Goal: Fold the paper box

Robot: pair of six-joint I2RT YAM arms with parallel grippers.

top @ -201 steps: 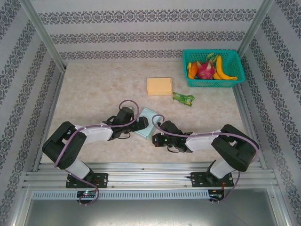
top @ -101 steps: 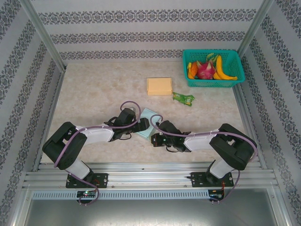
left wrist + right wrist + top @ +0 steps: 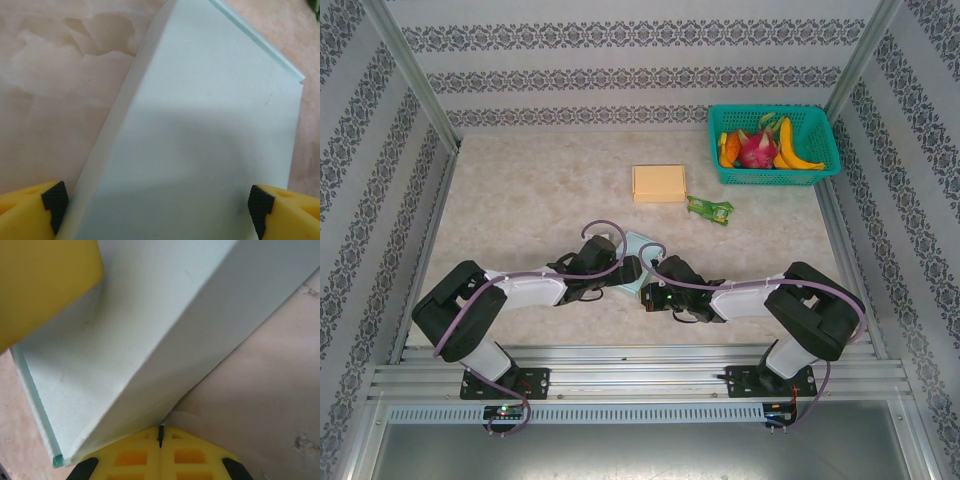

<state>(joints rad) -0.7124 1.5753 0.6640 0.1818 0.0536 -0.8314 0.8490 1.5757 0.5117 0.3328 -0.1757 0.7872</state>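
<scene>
A beige marbled table (image 3: pixel 520 200) carries a teal plastic basket (image 3: pixel 775 178) of fruit at the far right. A flat yellow cardboard pad (image 3: pixel 659 183) and a small green wrapper (image 3: pixel 710 208) lie nearer the middle, well apart from the arms. Both arms are folded low, elbows out, wrists meeting at the table's near centre.

The left gripper (image 3: pixel 625 270) (image 3: pixel 157 210) has its black-padded fingers spread wide, straddling the pale blue-green paper box (image 3: pixel 638 248) (image 3: pixel 200 140) (image 3: pixel 150 330). The right gripper (image 3: pixel 650 295) (image 3: pixel 160 432) has its yellow fingers pressed together, tips at the box's lower edge.

The box sits between the two grippers. Its long axis runs diagonally away from the left fingers, with one side wall raised.
</scene>
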